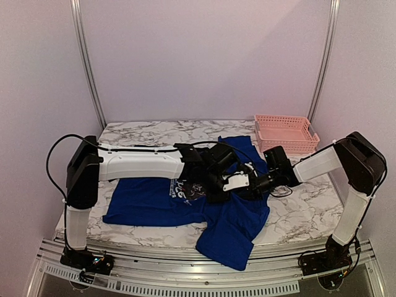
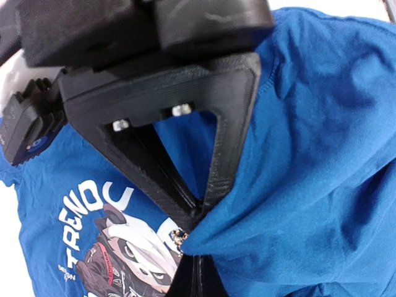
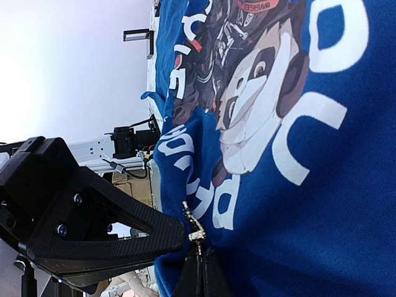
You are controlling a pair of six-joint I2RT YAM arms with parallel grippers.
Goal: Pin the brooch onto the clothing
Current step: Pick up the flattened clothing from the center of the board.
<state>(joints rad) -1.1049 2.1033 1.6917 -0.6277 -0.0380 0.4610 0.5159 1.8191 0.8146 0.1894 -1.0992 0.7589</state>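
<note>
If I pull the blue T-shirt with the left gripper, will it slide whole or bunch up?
Probably bunches: the T-shirt looks floppy, rucked into a peaked fold at the left gripper. Likely light, since a fingertip pinch holds that fold up. One of its sleeves droops over the table edge, so a hard pull might drag it off.

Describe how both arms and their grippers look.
The left arm and right arm have white links, black joint housings and thin black cables. The left gripper and right gripper carry black, layered-plastic fingers shaped as open triangles, fixed with small screws.
</note>
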